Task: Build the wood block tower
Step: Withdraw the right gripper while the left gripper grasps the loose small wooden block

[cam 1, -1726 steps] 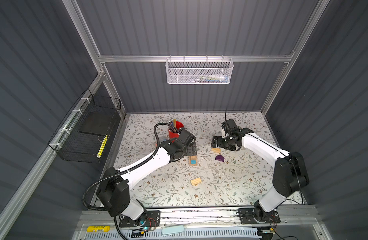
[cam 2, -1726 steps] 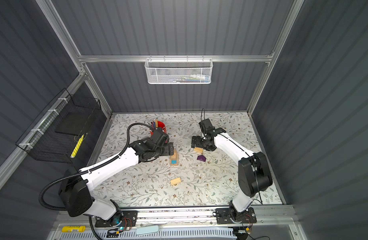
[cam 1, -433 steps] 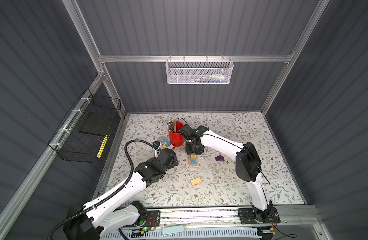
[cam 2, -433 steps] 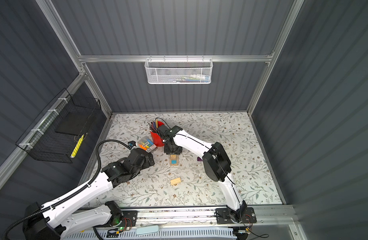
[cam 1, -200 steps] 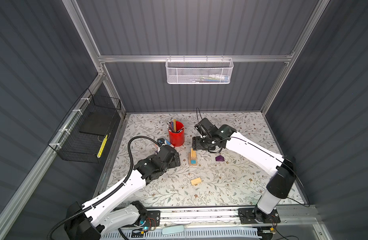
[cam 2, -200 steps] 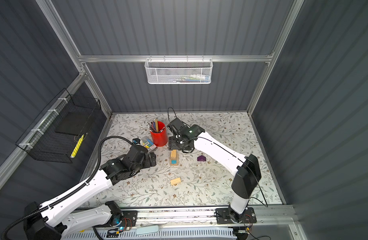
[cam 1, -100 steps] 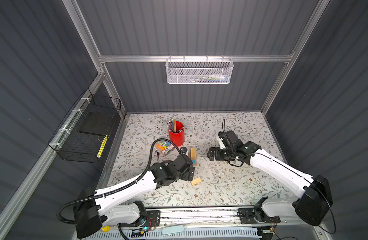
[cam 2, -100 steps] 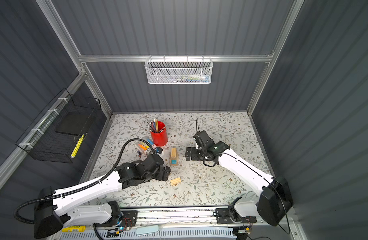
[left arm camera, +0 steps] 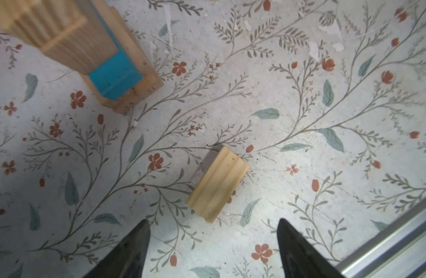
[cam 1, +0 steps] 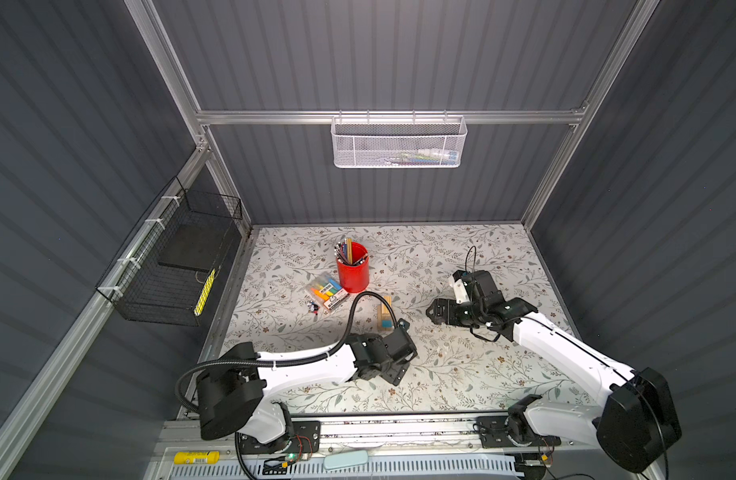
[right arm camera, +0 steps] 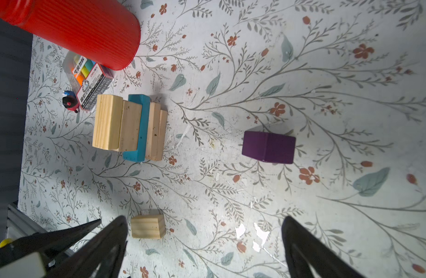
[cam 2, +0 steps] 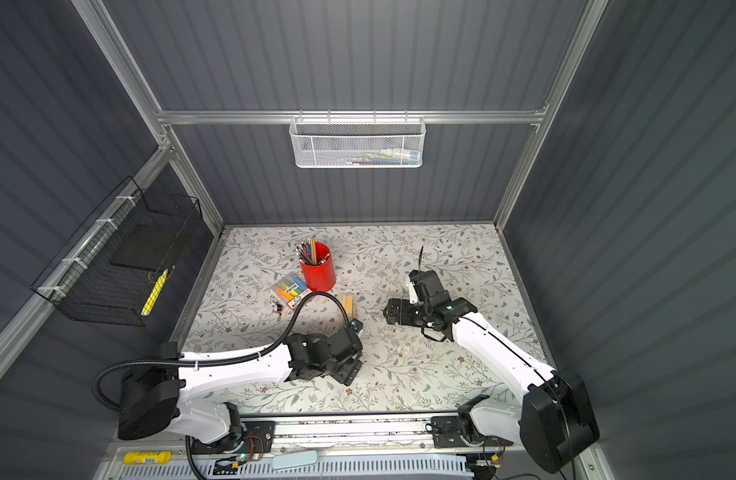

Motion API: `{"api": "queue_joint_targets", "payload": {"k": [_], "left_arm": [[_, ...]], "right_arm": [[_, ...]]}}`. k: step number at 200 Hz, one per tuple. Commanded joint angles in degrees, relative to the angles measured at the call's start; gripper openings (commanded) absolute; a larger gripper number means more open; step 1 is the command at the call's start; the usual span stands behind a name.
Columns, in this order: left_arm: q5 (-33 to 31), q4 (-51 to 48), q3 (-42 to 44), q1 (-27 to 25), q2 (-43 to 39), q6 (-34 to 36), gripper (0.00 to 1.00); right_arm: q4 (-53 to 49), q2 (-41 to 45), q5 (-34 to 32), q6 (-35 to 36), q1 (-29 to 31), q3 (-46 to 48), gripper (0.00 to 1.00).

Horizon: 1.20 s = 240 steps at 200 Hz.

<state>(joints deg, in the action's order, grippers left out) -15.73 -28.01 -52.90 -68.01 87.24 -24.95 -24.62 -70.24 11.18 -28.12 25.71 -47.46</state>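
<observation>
The tower (cam 1: 385, 314) stands mid-table in both top views: tan wood blocks with a teal-blue block (left arm camera: 115, 77) among them. My left gripper (left arm camera: 212, 221) hovers open over a loose tan brick (left arm camera: 218, 184) lying flat, which sits just ahead of the fingertips, apart from them. In the top views this gripper (cam 1: 394, 371) hides that brick. My right gripper (right arm camera: 204, 219) is open and empty, right of the tower (right arm camera: 130, 126). The purple block (right arm camera: 268, 146) lies ahead of it, and the loose tan brick (right arm camera: 148, 226) beside one finger. In a top view the right gripper (cam 2: 393, 312) hides the purple block.
A red pencil cup (cam 1: 352, 268) and a pack of coloured markers (cam 1: 328, 291) stand behind and left of the tower. A small black and red item (right arm camera: 70, 103) lies by the pack. The metal front rail (left arm camera: 387, 240) runs close to the left gripper.
The left gripper has swung toward the front rail and right, from beside the tower to above the loose tan brick. The right gripper drew back from the tower to the right and has since barely moved.
</observation>
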Motion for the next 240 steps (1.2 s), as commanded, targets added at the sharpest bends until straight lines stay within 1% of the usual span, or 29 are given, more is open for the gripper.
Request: {"api": "queue_joint_targets", "payload": {"k": [1,35,58,91,136,193,224,240], "left_arm": [[-1.6,0.3,-2.8,-0.1,3.7,2.7,0.81],[-4.4,0.6,-3.3,-0.1,6.4,2.0,0.72],[-4.9,1.6,-2.7,-0.1,7.1,1.4,0.7],[-3.2,2.8,-3.1,-0.1,9.2,0.8,0.64],[-1.1,0.7,-4.6,-0.1,11.8,-0.5,0.57],[2.8,-3.4,-6.9,-0.1,13.8,-8.1,0.43],[2.8,-7.5,-9.4,-0.1,14.9,-12.6,0.4],[3.6,-7.6,-9.5,-0.2,15.1,-14.4,0.4]], "right_arm": [[1.9,1.7,1.2,-0.2,-1.1,0.8,0.99],[2.0,2.6,1.7,-0.2,-2.0,1.6,0.99],[2.0,2.3,1.9,-0.4,-2.3,1.7,0.99],[2.0,2.3,2.3,-0.5,-2.4,1.6,0.99],[2.0,2.0,2.6,-0.6,-2.6,1.5,0.99],[4.0,1.3,3.3,-0.7,-2.9,1.7,0.99],[4.0,1.0,3.7,-0.9,-3.0,1.7,0.99],[4.1,0.9,3.9,-0.8,-3.1,1.8,0.99]]}}
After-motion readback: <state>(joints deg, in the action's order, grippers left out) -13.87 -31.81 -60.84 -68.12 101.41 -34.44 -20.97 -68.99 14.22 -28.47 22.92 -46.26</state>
